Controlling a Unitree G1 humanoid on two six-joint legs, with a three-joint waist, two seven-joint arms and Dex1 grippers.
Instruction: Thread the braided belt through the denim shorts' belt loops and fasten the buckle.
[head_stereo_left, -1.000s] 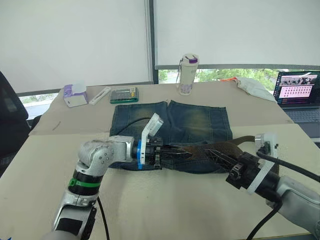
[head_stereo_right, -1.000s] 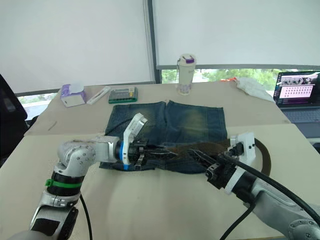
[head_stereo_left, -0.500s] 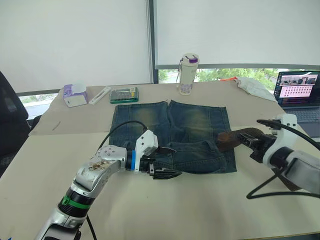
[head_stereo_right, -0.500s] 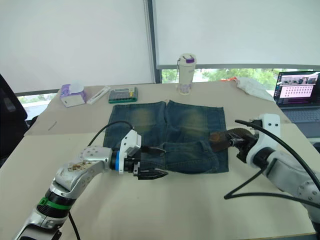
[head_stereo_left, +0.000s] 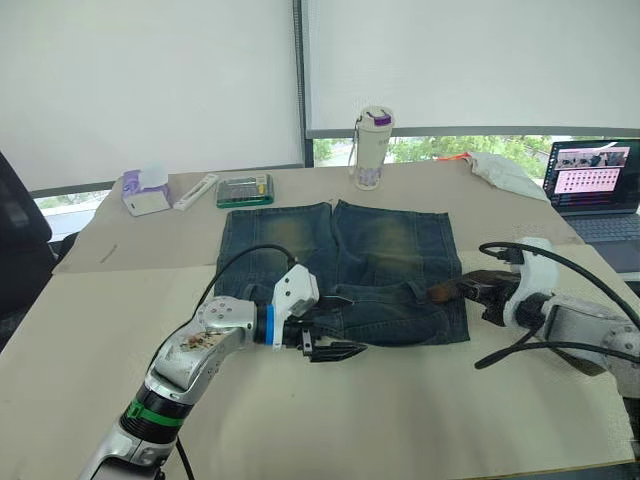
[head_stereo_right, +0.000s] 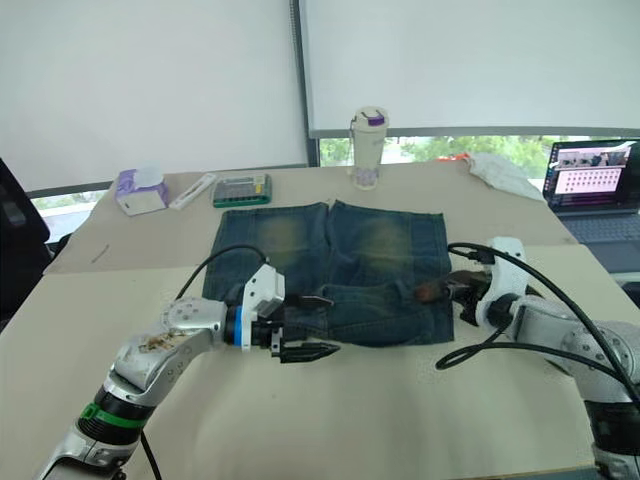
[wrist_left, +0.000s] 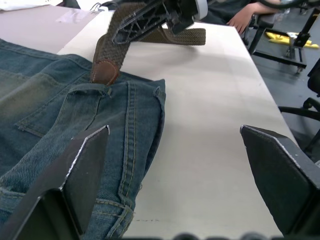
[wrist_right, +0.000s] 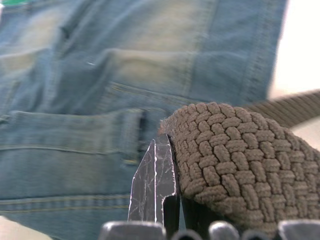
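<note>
Withdrawn since a second ago: right claw, from mid-waistband to its right end. Dark blue denim shorts (head_stereo_left: 340, 268) laid flat on beige desk (head_stereo_left: 400, 400). Left claw (head_stereo_left: 338, 350), spread wide, nothing held. Right claw (head_stereo_left: 447, 292), clamped on dark brown braided belt (wrist_left: 131, 44) at waistband's right end. Step judged: threading. Next required: leather tip fed into a loop.

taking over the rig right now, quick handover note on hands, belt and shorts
Left hand: open, empty, at the near waistband edge of the denim shorts.
Right hand: shut on the braided belt near its leather tip, at the waistband's right end.
Shorts lie flat on the table, waistband toward the robot.
Done: belt gripped and brought to the waistband.
Left: no strap shows along the waistband, so thread the belt loops and fasten the buckle.
</note>
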